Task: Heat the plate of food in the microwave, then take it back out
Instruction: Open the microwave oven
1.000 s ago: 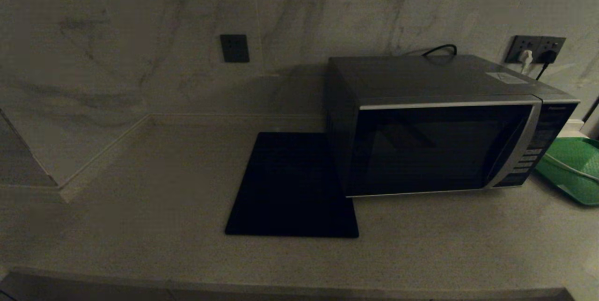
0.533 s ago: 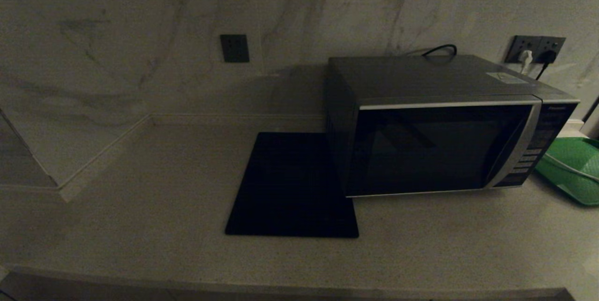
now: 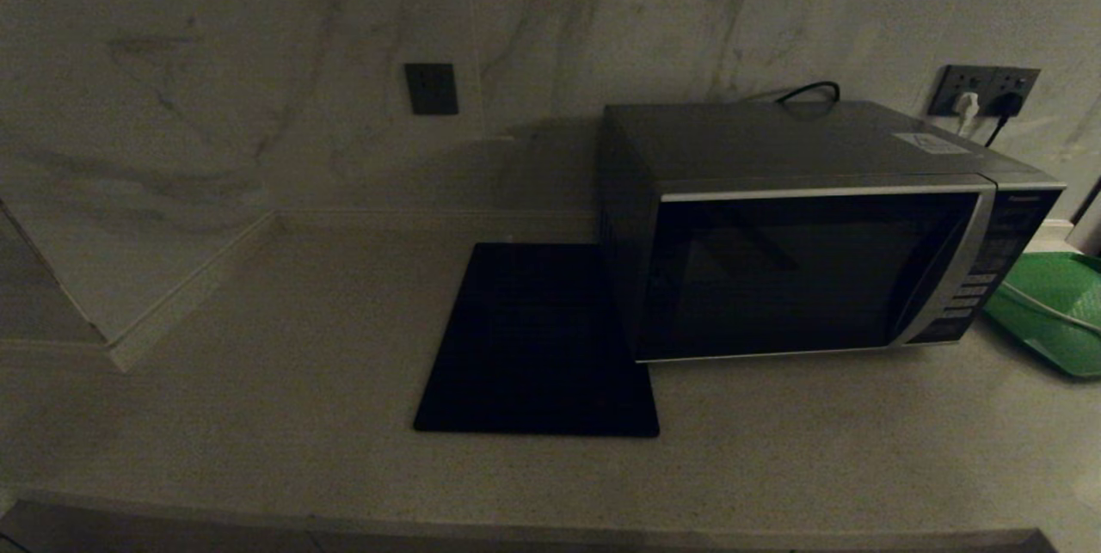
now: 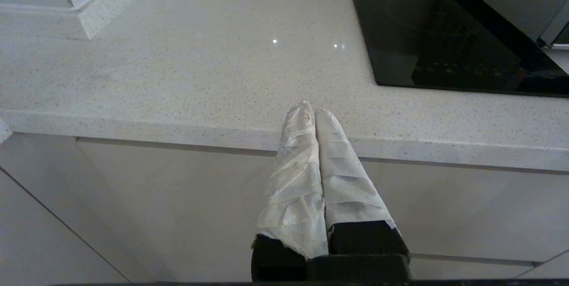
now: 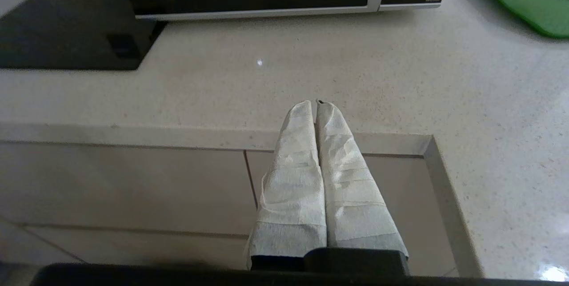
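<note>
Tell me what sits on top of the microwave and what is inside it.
On the microwave top: a pale sticker and a black cord looping at the back. Its dark glass door is closed, so the inside cannot be seen.

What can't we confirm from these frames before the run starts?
- Plate of food: in no view.
- microwave interior: head view, dark glass door hides it.
- Button labels: head view too small; right wrist view cuts the panel off at the frame edge.
- green tray: cut off by the edge in head and right wrist views.
- left gripper and right gripper: shut, tips above the counter edge, absent from head view.
</note>
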Motion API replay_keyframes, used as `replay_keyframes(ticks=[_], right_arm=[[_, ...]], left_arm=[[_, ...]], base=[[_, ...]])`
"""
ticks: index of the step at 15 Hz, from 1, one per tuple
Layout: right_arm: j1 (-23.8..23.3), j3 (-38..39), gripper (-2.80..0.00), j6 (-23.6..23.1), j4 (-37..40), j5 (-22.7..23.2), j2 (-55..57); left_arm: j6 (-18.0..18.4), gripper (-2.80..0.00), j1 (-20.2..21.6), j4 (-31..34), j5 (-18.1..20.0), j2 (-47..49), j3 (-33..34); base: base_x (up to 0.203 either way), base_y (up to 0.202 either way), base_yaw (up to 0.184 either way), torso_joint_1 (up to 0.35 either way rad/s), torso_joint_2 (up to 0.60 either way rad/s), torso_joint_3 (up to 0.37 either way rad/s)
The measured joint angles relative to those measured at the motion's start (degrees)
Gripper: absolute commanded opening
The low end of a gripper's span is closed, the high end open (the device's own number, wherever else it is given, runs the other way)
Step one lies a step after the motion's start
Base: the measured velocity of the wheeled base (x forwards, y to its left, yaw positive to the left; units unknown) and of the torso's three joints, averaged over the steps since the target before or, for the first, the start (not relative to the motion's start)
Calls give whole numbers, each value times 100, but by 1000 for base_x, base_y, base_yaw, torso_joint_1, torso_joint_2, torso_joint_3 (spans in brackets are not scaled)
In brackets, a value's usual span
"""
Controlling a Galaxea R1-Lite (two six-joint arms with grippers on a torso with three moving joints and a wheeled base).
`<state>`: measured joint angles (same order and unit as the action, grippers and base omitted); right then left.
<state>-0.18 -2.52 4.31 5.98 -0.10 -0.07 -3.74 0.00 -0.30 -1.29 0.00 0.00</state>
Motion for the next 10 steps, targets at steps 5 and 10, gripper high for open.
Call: replay_keyframes(ticks=[5,10], right_arm=[[0,234,-280,53,-601,-32,0],[0,250,-280,51,-596,-34,0]], left_arm=[[0,-280,0,0,2,0,0],[2,-280,0,0,1,0,0]], base=[[0,0,0,0,0,0],[0,0,0,0,0,0]])
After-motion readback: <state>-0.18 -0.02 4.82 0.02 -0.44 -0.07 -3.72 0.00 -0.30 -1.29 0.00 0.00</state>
